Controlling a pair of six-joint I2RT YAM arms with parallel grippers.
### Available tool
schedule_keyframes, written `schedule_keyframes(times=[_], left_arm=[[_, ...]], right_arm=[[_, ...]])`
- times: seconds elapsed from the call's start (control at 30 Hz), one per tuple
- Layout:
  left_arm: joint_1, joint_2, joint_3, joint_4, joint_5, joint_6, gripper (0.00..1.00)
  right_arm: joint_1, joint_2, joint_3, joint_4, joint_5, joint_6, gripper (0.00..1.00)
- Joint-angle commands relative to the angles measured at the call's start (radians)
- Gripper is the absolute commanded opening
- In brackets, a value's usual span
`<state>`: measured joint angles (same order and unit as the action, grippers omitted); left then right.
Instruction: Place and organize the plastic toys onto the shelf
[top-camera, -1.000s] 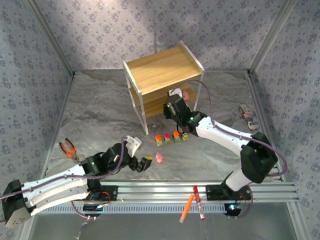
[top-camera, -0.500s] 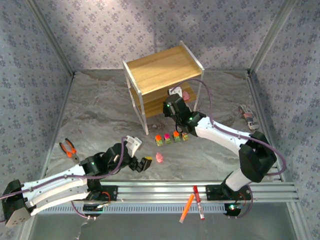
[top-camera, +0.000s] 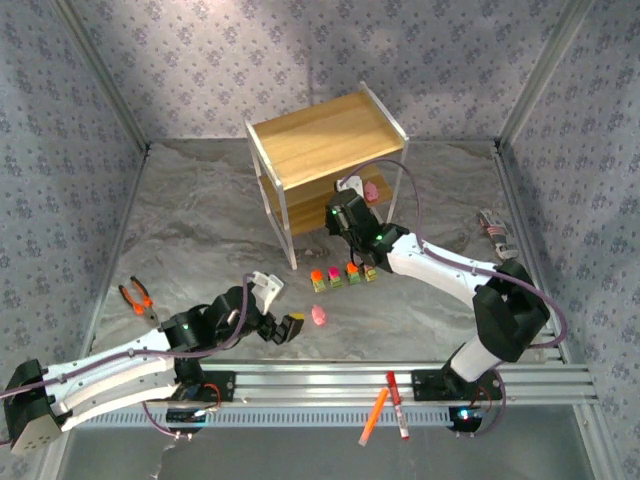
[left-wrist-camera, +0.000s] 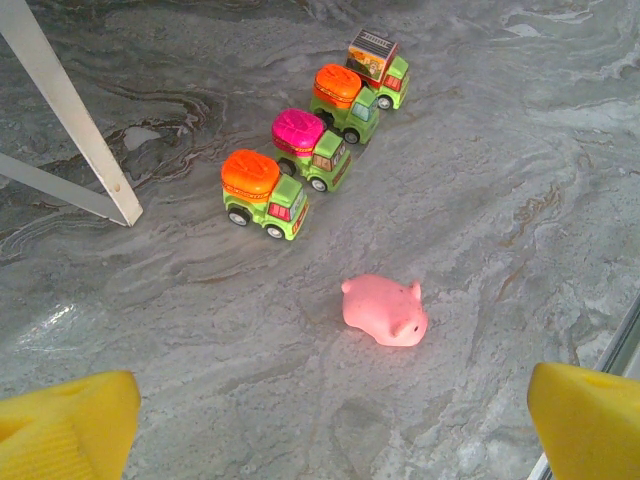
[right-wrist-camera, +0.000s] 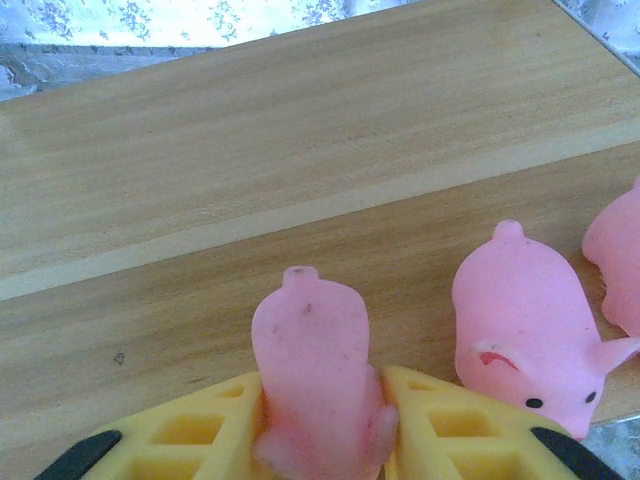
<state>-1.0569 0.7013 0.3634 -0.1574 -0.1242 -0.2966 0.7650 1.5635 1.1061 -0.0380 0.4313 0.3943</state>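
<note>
The left gripper (left-wrist-camera: 325, 430) hovered open above the table (left-wrist-camera: 520, 140), near 1 loose pig (left-wrist-camera: 387, 311) and a row of 4 trucks (left-wrist-camera: 312, 150). On the lower board (right-wrist-camera: 300, 150) of the shelf (top-camera: 325, 135), the right gripper (right-wrist-camera: 320, 432) clamped a second pig (right-wrist-camera: 310, 350), with 2 other pigs (right-wrist-camera: 520, 320) just right of it.

The left arm (top-camera: 110, 368) and the right arm (top-camera: 440, 266) have white link shells with black joint housings. A thin purple-grey cable (top-camera: 413, 205) runs along each one. Small green lights (top-camera: 185, 326) glow on the joints. The fingers (right-wrist-camera: 190, 440) are yellow, with square openings.
</note>
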Motion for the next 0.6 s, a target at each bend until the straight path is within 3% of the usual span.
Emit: schedule_keyframes(times=[0.0, 0.57], left_arm=[[-0.009, -0.006, 0.023, -0.004, -0.009, 0.014, 0.99], [-0.01, -0.006, 0.022, -0.005, -0.008, 0.014, 0.99]], right_arm=[[-0.004, 0.004, -0.008, -0.01, 0.026, -0.015, 0.35], [-0.006, 0.02, 0.019, -0.013, 0.016, -0.02, 0.39]])
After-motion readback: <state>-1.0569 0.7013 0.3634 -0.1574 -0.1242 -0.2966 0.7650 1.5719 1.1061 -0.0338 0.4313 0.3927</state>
